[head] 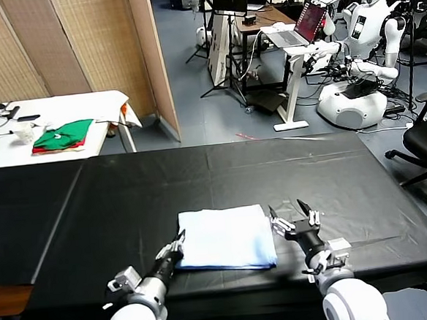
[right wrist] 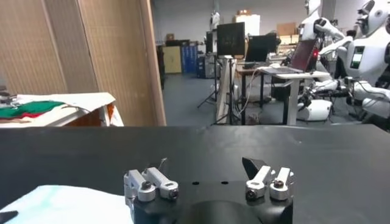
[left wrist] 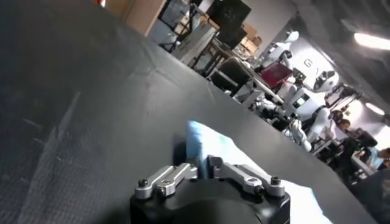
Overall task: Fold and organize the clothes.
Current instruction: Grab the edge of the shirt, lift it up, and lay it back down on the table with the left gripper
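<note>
Side table (head: 85, 103): white, far left behind the work surface; green and red folded garments (head: 64, 135) stacked there, well apart from the work, not part of this job.
Work table (head: 128, 202): black cover, flat; gives a plain surface for folding.
Left gripper (head: 177, 248): low at the near-left corner of the shirt, jaws pinched narrow on the cloth edge; the left wrist view shows blue fabric between the fingertips (left wrist: 201, 165). Likely a corner grab, ready to lift or drag a fold.
T-shirt (head: 226, 238): pale blue, already a compact rectangle, lying flat near the front edge of the table between the two grippers; plain face up.
Right gripper (head: 297, 218): just beside the shirt's right edge, fingers spread wide, holding nothing; looks like waiting for its own corner.
</note>
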Action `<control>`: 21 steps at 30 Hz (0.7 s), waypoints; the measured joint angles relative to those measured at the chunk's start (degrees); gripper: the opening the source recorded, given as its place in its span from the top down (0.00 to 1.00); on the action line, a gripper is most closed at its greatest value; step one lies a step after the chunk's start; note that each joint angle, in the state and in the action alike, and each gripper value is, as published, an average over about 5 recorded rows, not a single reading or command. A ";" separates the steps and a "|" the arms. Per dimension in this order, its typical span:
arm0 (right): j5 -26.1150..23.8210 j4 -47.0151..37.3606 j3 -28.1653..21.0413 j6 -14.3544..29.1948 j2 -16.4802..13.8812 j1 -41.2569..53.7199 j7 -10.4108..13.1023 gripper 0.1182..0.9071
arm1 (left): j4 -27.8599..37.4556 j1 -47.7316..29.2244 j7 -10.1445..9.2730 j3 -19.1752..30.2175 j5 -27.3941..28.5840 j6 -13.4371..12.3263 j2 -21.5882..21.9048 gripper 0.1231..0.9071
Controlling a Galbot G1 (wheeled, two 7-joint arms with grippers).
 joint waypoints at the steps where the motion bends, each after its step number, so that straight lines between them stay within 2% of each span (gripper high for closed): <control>1: -0.01 -0.04 0.15 0.04 -0.03 -0.10 0.01 0.00 | -0.28 -0.06 -0.28 -0.10 0.85 -0.06 0.15 0.93; 4: -0.01 -0.27 0.89 0.16 -0.38 -0.44 0.03 0.00 | -1.24 0.12 -0.70 -0.55 6.03 -0.90 0.98 0.93; 7: 0.07 -0.77 1.82 0.25 -0.84 -0.73 0.05 0.00 | -2.38 0.77 -0.73 -1.40 13.60 -1.86 2.69 0.93; 12: 0.01 -1.79 2.48 0.24 -0.92 -1.02 0.20 0.00 | -4.54 2.11 -0.84 -4.20 23.18 -2.13 8.70 0.93; 16: -0.09 -2.55 2.00 0.21 -0.83 -0.82 0.22 0.00 | -6.48 4.06 -0.81 -8.53 24.54 -1.97 15.85 0.93; 21: -0.10 -3.50 1.22 0.14 -0.81 0.02 0.22 0.00 | -8.54 7.76 -1.10 -16.81 23.38 -1.57 25.66 0.93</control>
